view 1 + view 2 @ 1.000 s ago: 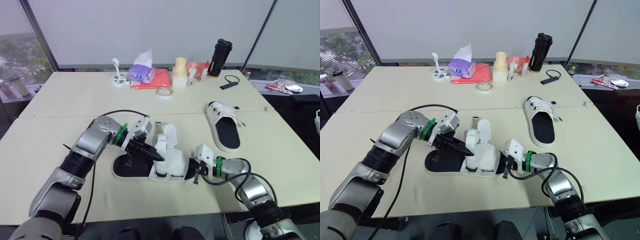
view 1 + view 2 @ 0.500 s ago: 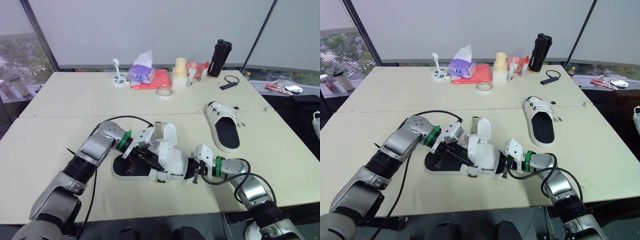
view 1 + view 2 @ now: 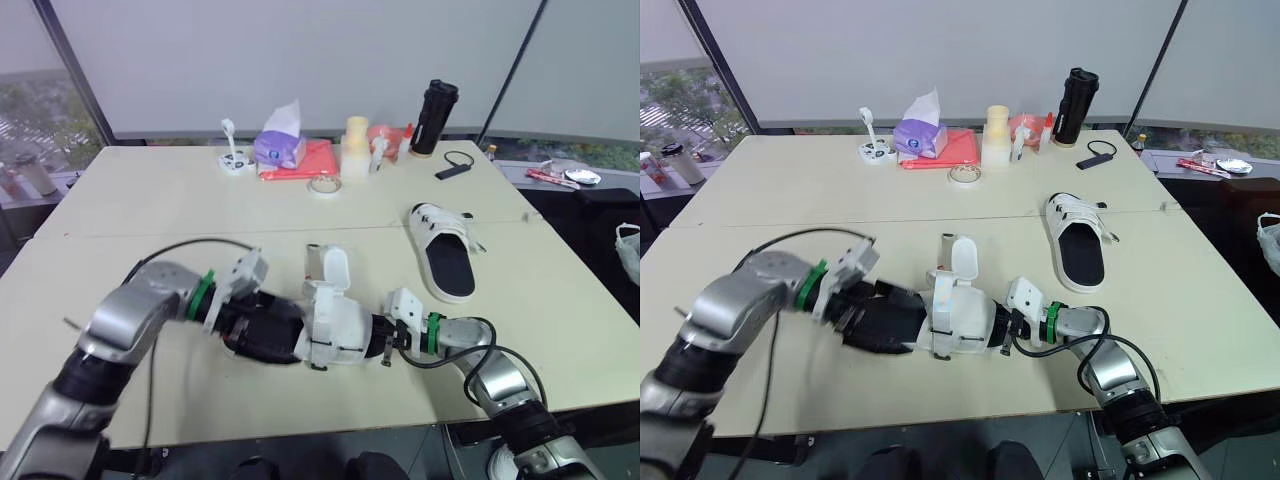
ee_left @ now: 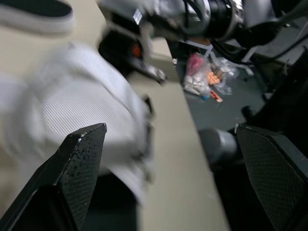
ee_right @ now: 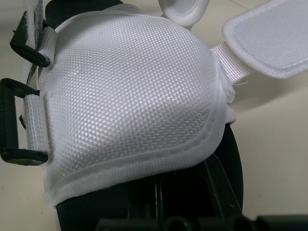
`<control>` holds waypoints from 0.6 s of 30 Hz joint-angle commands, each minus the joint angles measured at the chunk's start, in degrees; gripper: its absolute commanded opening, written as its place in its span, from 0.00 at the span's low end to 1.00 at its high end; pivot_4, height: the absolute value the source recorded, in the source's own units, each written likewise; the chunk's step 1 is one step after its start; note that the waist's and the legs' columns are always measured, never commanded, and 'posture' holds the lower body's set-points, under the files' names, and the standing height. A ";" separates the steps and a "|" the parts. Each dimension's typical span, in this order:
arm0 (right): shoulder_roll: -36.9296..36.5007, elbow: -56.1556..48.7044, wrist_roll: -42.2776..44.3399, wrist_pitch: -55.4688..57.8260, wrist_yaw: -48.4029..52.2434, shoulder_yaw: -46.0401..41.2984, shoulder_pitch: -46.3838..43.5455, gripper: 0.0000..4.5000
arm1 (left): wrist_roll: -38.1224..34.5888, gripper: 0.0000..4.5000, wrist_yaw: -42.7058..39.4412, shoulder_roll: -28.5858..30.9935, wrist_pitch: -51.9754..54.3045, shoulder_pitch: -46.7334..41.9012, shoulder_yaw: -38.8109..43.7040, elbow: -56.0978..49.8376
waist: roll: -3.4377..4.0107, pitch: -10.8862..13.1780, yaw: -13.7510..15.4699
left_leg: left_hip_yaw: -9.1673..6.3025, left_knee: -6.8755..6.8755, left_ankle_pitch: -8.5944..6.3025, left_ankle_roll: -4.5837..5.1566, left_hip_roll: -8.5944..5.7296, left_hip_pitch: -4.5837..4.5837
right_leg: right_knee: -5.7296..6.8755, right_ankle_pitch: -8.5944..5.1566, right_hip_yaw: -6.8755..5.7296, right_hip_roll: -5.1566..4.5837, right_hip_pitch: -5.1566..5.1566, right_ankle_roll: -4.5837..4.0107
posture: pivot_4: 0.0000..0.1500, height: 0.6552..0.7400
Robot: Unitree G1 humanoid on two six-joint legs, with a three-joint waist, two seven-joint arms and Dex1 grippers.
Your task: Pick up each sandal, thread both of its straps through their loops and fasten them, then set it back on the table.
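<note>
The near sandal [image 3: 330, 322] was clamped at its toe end by the right gripper [image 3: 386, 343] near the front edge of the table [image 3: 150, 200]; the left gripper [image 3: 240, 318] was held open at its heel

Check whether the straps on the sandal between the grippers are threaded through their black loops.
No, a white strap sticks out loose from the sandal, and the black loops hang free of it.

Near sandal [image 3: 335, 325] lies left of far sandal [image 3: 447, 262] (apart).

Left hand [image 3: 250, 318] spread wide, right hand [image 3: 392, 345] low, forward
</note>
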 commanded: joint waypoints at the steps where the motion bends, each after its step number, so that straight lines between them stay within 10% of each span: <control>1: 0.21 8.50 -5.28 2.81 -1.40 3.04 1.99 0.00 | -0.92 0.99 1.23 2.20 -0.21 3.57 -0.33 -5.83 | 0.00 0.07 0.25 | 0.00 0.01 0.00 0.00 0.06 0.05 | -0.01 -0.01 0.00 -0.08 0.04 -0.02 | 1.00 1.00; 18: -0.04 8.22 -5.37 2.79 -0.89 2.84 2.07 0.00 | 7.20 0.99 7.53 -2.93 -10.37 7.28 -7.66 2.64 | 0.10 0.03 0.22 | 0.06 -0.51 -0.12 -0.21 0.19 0.54 | -0.55 0.09 0.00 -0.62 0.14 -0.23 | 1.00 1.00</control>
